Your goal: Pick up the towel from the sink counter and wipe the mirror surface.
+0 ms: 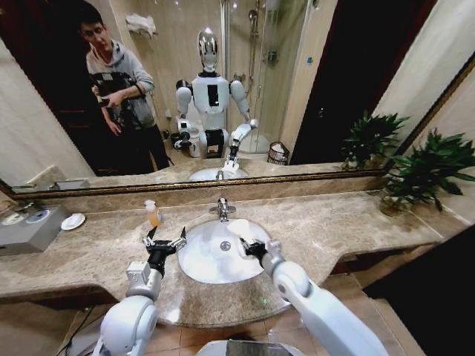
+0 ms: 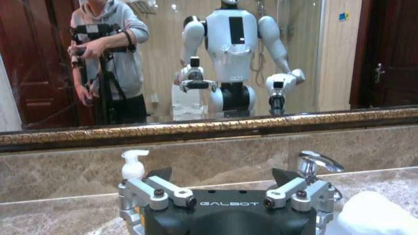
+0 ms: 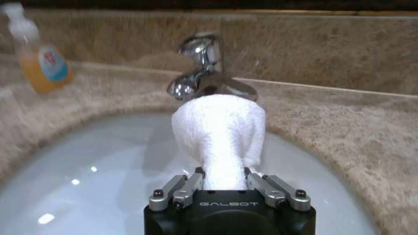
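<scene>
My right gripper is shut on the white fluffy towel and holds it above the right half of the oval basin. In the right wrist view the towel stands bunched up between the fingers of the right gripper, just in front of the chrome faucet. My left gripper hovers open over the sink counter at the basin's left rim, with nothing between its fingers. The wide mirror surface runs along the wall behind the counter.
An orange soap bottle stands behind my left gripper. A round white dish and a grey box sit at the far left. Potted plants fill the right end. The mirror reflects a person with a camera tripod.
</scene>
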